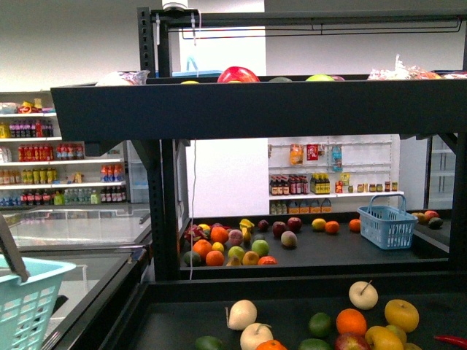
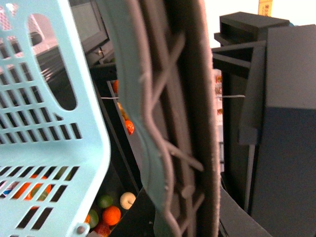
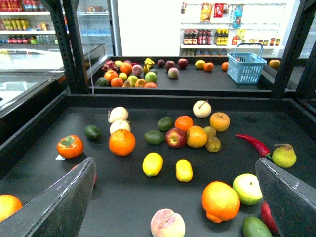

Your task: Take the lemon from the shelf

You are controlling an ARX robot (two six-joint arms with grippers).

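Two plain yellow oval fruits lie side by side on the dark lower tray of the black shelf (image 3: 44, 143): a lemon (image 3: 152, 164) and a longer one (image 3: 183, 170). My right gripper (image 3: 174, 164) is open and empty, hovering above the tray with its fingers (image 3: 64, 202) spread wide on either side of both yellow fruits, apart from them. My left gripper is shut on the grey handle (image 2: 168, 123) of a light turquoise basket (image 2: 44, 98), which fills the left wrist view and hides the fingers. The basket (image 1: 25, 299) hangs at the lower left of the front view, beside the shelf frame (image 1: 164, 182).
Near the lemons lie oranges (image 3: 122, 142), a large orange citrus (image 3: 220, 201), a peach (image 3: 167, 223), an apple (image 3: 176, 138), a pear (image 3: 284, 156) and a red chili (image 3: 254, 143). A blue basket (image 1: 387, 226) stands on the farther tray. White bottle shelves (image 1: 66, 160) stand at the left.
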